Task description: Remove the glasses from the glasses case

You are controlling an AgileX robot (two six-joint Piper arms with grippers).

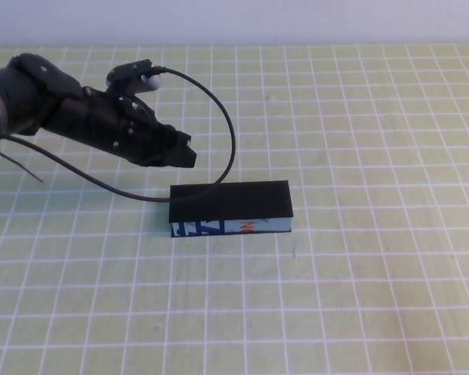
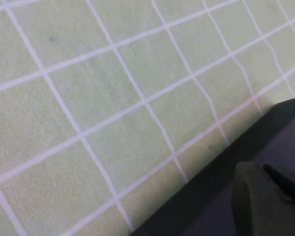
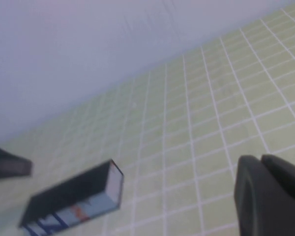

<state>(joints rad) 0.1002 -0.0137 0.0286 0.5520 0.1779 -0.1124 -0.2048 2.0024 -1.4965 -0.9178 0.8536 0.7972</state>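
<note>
The glasses case (image 1: 230,206) lies shut in the middle of the mat, its black lid flat and its blue, white and orange strip facing me. The glasses are hidden. My left gripper (image 1: 185,155) hovers just behind the case's back left corner, fingers together and empty. In the left wrist view the left gripper (image 2: 265,196) sits over the edge of the case's dark lid (image 2: 206,201). My right gripper (image 3: 268,194) is out of the high view, raised well away from the case (image 3: 73,201), shut and empty.
A green mat with a white grid (image 1: 359,117) covers the table. The left arm's black cable (image 1: 228,125) loops down and passes over the back left part of the case. A pale wall (image 1: 297,19) runs behind the far edge.
</note>
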